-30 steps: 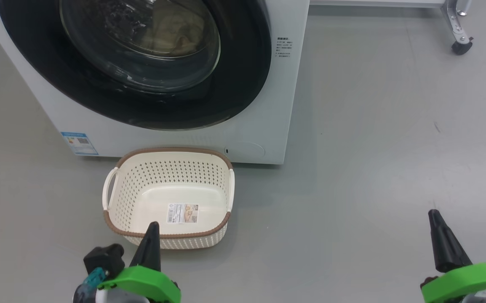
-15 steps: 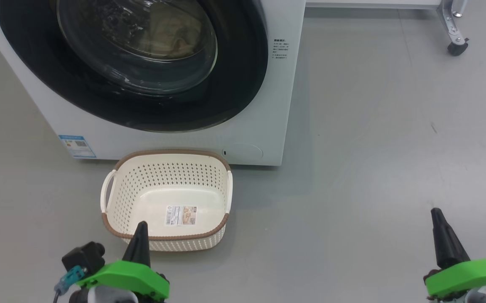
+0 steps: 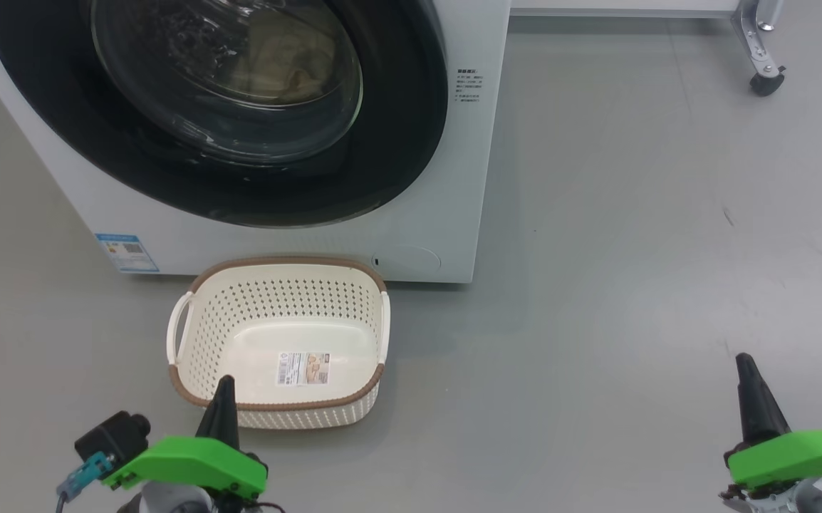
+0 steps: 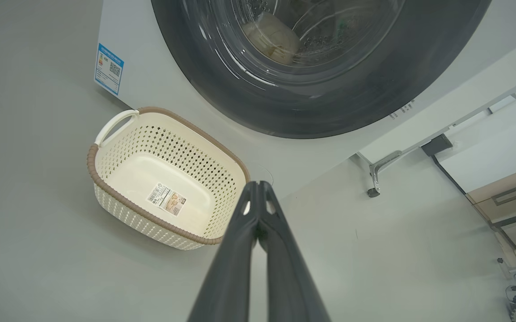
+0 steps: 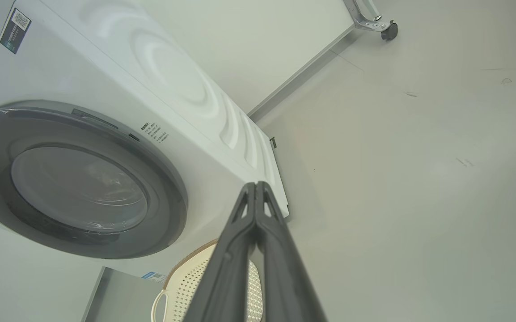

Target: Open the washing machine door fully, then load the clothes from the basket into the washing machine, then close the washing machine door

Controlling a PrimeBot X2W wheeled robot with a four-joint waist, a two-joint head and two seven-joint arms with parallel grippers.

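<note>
Since the earlier frame the left gripper (image 3: 224, 388) had drawn back from the basket (image 3: 290, 262). It and the right gripper (image 3: 744, 367) were pinched closed, holding nothing. Any further retreat should have stayed clear of the rim. The basket held only a label sticker (image 3: 304, 368). The clothes (image 3: 276, 64) lay inside the washing machine (image 3: 468, 178), behind the closed washing machine door (image 3: 397, 142).

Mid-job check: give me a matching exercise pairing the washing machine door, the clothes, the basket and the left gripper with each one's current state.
Things:
1. washing machine door
2. clothes
3. basket
4. left gripper

States:
A. empty
B. fingers together, holding nothing
C. inside, seen through the door
D. closed flush on the washing machine

Pairs: 1-D, 2-C, 3-A, 4-B
</note>
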